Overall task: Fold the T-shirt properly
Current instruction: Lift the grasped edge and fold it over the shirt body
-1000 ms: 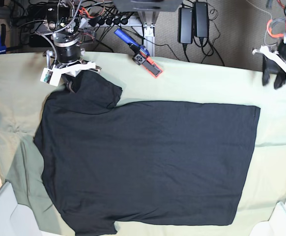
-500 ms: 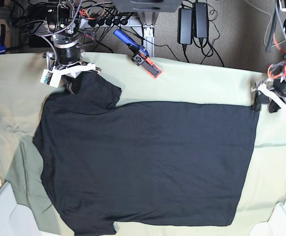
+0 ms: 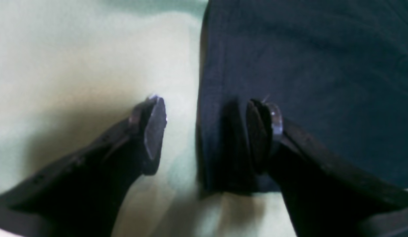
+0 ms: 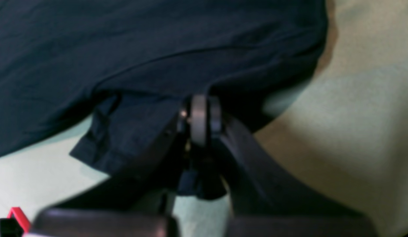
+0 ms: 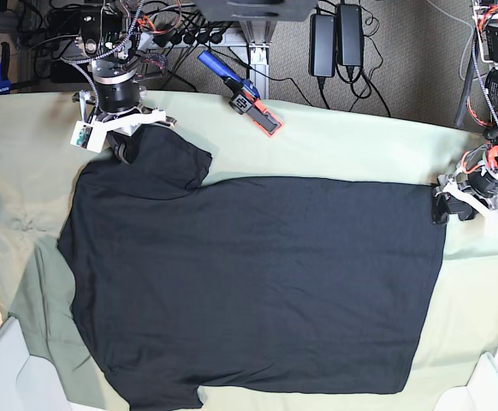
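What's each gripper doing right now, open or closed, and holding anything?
Left gripper: open, straddling the T-shirt hem corner, one finger on the green sheet, nothing gripped yet.
Right gripper: closed on the T-shirt sleeve.

We see the T-shirt (image 5: 257, 282) as plain black to charcoal, without visible print, reading blue-black in both wrist views. The cloth sheet (image 5: 360, 145) beneath it is pale green, with no pattern. The right gripper (image 4: 199, 120) has dark fingers with grey pads; the left gripper (image 3: 212, 131) is black as well, with white parts on its body. Across the sheet's back edge lies a clamp (image 5: 240, 92), blue-handled with an orange-red and black end.
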